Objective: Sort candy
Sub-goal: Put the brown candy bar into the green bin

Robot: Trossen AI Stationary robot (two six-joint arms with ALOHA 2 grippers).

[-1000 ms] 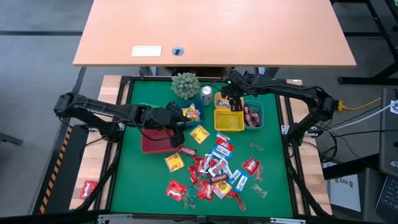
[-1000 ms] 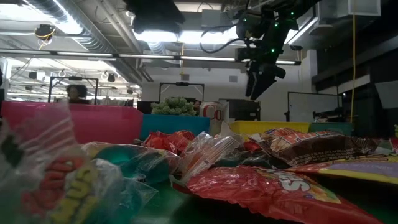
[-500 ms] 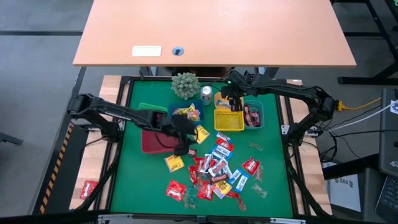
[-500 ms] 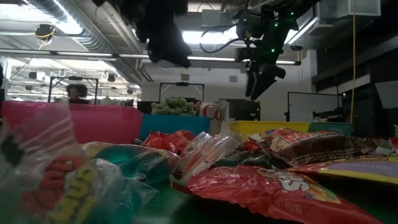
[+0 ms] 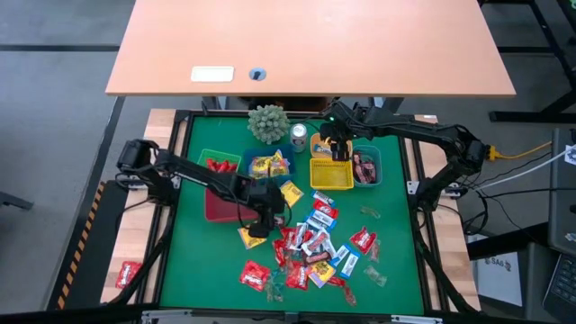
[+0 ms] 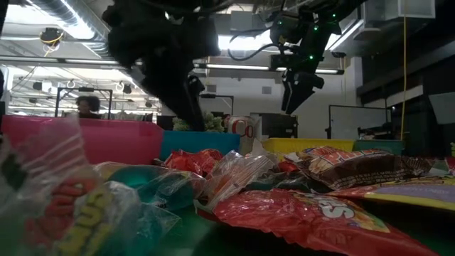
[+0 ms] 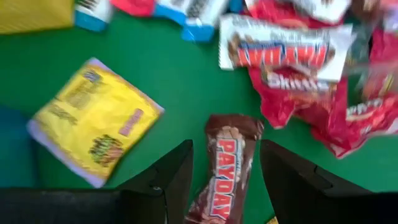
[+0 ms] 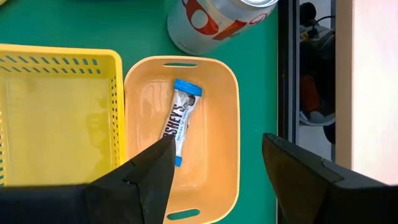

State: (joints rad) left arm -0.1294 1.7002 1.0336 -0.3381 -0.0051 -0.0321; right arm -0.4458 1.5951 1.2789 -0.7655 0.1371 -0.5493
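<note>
The candy [image 5: 310,247] lies in a loose pile on the green mat, near the middle and the front. My left gripper [image 7: 225,186] hangs open low over the pile's left side [image 5: 262,221]. Its fingers stand on either side of a brown PAYDAY bar [image 7: 225,163] that lies flat on the mat, and they do not touch it. A yellow packet [image 7: 93,127] and red Skittles bags [image 7: 298,99] lie close by. My right gripper [image 8: 217,180] is open and empty above the orange bin [image 8: 217,81] at the back right [image 5: 335,144]. A blue-and-white bar [image 8: 179,121] lies in that bin.
Bins stand in a row at the back: green [image 5: 214,162], blue [image 5: 268,165], orange [image 5: 225,205], yellow [image 5: 330,173], teal [image 5: 366,168]. A silver can [image 5: 299,135] and a small plant [image 5: 267,122] stand behind them. One red candy [image 5: 128,273] lies off the mat at the left.
My left gripper has swung from above the red bin toward the table's near side, come down low over the candy pile and rolled at the wrist. The green and blue bins, which it had covered, now show.
</note>
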